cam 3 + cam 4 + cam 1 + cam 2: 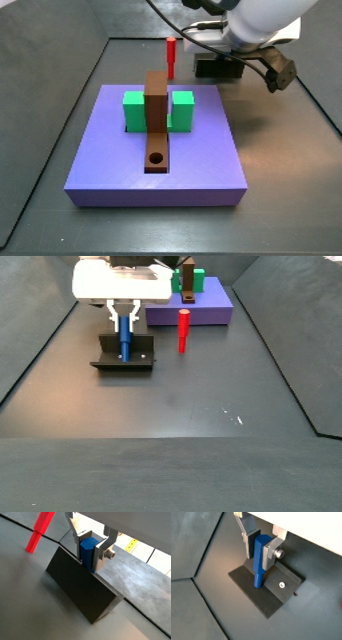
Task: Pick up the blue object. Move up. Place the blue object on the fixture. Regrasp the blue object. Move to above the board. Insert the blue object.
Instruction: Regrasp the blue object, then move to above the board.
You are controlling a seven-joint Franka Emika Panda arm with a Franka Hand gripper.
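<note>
Standing upright on the fixture (a dark, matte plate with a raised back), the blue object, a slim smooth peg, is clamped near its top between the gripper's flat silver fingers, its lower end touching the plate. A red peg stands just beside the fixture on the grey surface. The purple board carries a green block and a brown strip with a round hole.

The blue object is clamped upright between the gripper's silver fingers, above the fixture; a red peg is seen beyond.
</note>
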